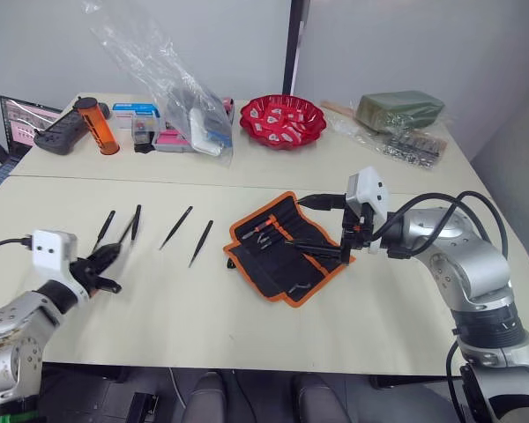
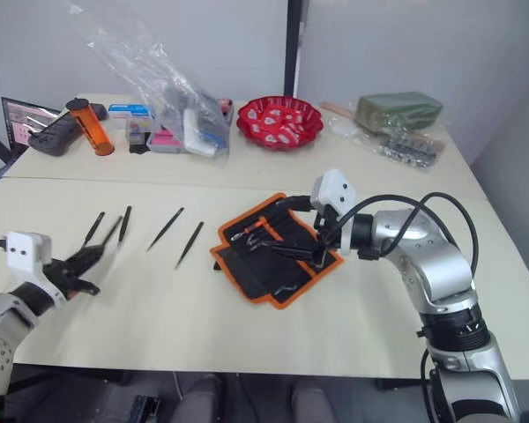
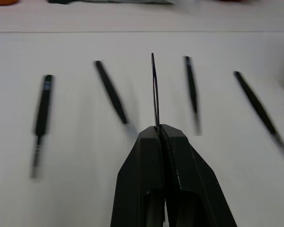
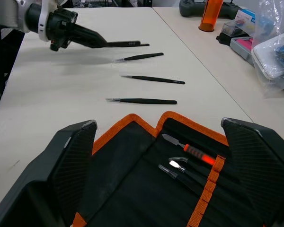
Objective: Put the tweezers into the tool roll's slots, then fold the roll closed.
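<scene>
The tool roll (image 1: 286, 251) lies unfolded at mid-table, black with orange edging. Its slots (image 4: 189, 163) hold a red-handled tool and some slim tools. My right gripper (image 1: 342, 247) hovers open over the roll's right edge, fingers (image 4: 75, 156) spread wide with nothing between them. At the left, my left gripper (image 1: 101, 264) is shut on one of the tweezers (image 3: 155, 90), held just above the table and pointing away. Several more tweezers (image 1: 201, 242) lie in a row on the table between my left gripper and the roll.
Along the far side stand a red bowl (image 1: 282, 121), a clear plastic bag of boxes (image 1: 189, 106), an orange bottle (image 1: 97, 125), a black controller (image 1: 60, 134), a laptop (image 1: 22, 119) and a green box (image 1: 398, 110). A seam (image 1: 159, 181) crosses the table.
</scene>
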`<state>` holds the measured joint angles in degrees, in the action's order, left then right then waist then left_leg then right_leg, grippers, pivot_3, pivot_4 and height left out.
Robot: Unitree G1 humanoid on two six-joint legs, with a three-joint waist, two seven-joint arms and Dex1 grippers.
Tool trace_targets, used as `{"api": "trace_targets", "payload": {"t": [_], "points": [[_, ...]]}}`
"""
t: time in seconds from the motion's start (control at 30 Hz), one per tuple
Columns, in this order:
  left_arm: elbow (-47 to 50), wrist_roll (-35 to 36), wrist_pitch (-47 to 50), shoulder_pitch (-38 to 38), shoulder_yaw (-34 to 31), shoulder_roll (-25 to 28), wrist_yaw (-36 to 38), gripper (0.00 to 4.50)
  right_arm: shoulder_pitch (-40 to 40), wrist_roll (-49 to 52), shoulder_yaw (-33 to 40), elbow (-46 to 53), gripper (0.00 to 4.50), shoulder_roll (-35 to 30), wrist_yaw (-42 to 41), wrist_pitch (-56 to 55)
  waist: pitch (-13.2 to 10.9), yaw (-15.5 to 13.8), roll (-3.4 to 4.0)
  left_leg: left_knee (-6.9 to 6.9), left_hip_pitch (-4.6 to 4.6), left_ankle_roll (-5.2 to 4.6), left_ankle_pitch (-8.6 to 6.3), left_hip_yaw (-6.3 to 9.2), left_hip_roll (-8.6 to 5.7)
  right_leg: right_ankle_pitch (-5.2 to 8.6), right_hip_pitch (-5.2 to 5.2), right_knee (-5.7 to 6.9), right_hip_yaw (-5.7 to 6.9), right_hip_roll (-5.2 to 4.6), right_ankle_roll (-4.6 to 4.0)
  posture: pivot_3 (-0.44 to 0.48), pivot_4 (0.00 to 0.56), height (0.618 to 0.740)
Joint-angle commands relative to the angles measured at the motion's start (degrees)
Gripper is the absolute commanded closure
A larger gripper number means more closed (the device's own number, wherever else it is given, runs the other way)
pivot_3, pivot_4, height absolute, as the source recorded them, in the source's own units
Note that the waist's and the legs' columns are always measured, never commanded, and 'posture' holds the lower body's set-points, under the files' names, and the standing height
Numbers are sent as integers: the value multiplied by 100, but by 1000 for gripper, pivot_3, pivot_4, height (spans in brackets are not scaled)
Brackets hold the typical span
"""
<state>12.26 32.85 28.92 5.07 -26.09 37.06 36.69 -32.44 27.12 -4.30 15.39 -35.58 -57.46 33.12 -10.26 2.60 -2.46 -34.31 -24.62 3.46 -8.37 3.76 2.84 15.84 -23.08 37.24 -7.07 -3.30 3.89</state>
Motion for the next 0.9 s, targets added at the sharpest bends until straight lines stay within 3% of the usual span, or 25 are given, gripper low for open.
{"api": "trace_targets", "payload": {"t": [0.03,0.17,0.3,0.6,0.63,0.9], "points": [[442,126,60,320,-11,-7,138,4479,-84,57,75,74,0,-64,-61,-77,0,2,0,-1,0,0,0,0,0,0,-1,0,0,0,0,0,150,740],[720,1,95,750,99,-97,4,4479,-29,71,90,108,0,-60,-57,-67,0,8,0,-2,1,0,0,0,1,0,-2,0,0,1,-1,0,150,740],[860,200,216,854,22,-284,-98,3183,15,80,83,134,0,-33,-44,-72,0,-7,0,-7,0,0,0,0,1,0,1,-1,0,0,-1,0,150,740],[824,24,12,1111,-109,-185,78,198,30,77,46,150,0,46,2,-85,0,2,0,-18,-1,0,0,-1,1,0,2,0,0,1,0,0,150,740],[808,-35,-32,1124,-105,-175,73,39,35,79,40,156,0,58,13,-82,0,2,0,-18,-1,0,0,-1,1,0,2,0,1,1,0,0,150,740],[636,-679,-256,1092,244,-96,-54,39,56,62,-1,180,0,135,89,-72,0,-7,0,-20,-1,0,0,-1,1,0,3,-1,0,1,0,0,150,740]]}}
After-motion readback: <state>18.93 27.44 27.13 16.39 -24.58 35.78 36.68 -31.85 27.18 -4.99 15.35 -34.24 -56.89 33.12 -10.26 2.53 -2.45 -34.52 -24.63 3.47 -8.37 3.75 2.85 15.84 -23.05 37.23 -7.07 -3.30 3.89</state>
